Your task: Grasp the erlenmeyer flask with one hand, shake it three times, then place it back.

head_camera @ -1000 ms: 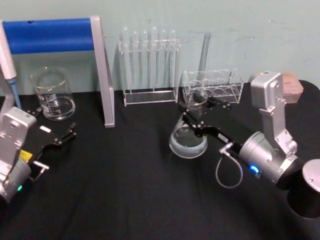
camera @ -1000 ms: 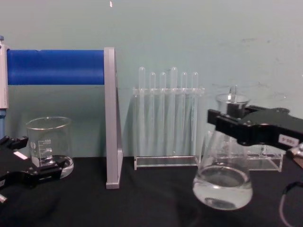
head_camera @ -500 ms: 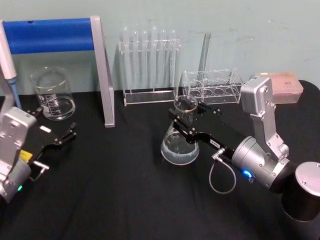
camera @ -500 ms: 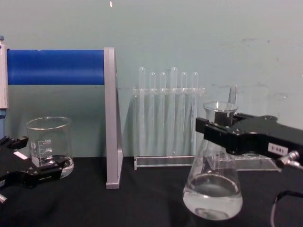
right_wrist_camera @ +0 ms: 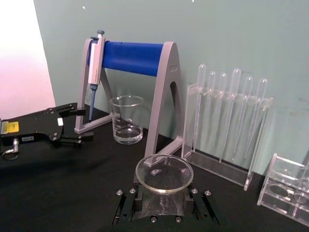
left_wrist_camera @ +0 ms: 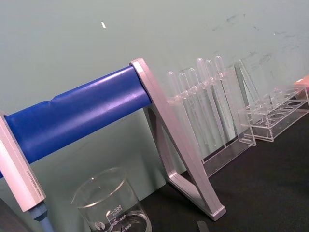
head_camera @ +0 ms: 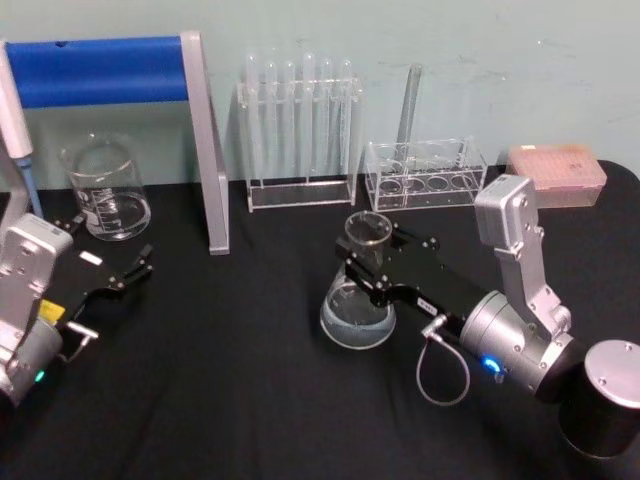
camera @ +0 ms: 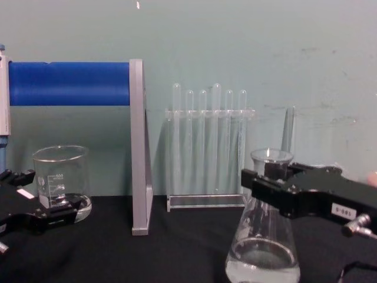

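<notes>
**Operator:** What has changed?

**Inspector:** Over the last second your right gripper [camera: 268,184] has brought the flask [head_camera: 357,292] down and a little toward the robot's left. It hung higher then, close to the small clear rack [head_camera: 425,172]. It now sits low over the black table [head_camera: 250,380], in front of the test tube stand [head_camera: 298,130]. I judge that you are in the put-back step. I cannot confirm that the base touches the table, because the chest view cuts it off.

**Operator:** And the grip?

**Inspector:** The black fingers are clamped on the neck just under the flared rim, one on each side. Do not release until you are sure of contact. Your left gripper [head_camera: 112,270] is parked near the beaker [head_camera: 105,190], fingers spread and holding nothing.

**Operator:** How does the flask stand?

**Inspector:** Upright. Its long axis runs vertical, with the mouth toward the ceiling and the wide base down. The clear liquid lies level in the bottom. I see no lean worth noting, so a straight descent should seat it flat.
</notes>
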You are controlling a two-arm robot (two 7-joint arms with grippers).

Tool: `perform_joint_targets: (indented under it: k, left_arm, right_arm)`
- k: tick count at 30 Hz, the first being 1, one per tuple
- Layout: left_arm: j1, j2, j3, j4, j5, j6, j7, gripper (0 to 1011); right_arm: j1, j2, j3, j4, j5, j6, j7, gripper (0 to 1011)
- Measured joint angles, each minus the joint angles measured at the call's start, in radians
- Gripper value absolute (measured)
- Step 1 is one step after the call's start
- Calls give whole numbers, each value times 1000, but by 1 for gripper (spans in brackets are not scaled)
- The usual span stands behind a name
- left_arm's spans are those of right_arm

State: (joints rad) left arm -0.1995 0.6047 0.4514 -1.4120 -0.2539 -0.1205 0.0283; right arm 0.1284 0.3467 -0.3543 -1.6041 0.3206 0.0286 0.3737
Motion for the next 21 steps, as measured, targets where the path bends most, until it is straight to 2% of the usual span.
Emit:
perform_joint_targets:
  k: [21]
  left_arm:
    - [0,0,0,0,0,0,0,1001]
  right_arm:
    - [-6,-5,-28,54,2,-20,14,450]
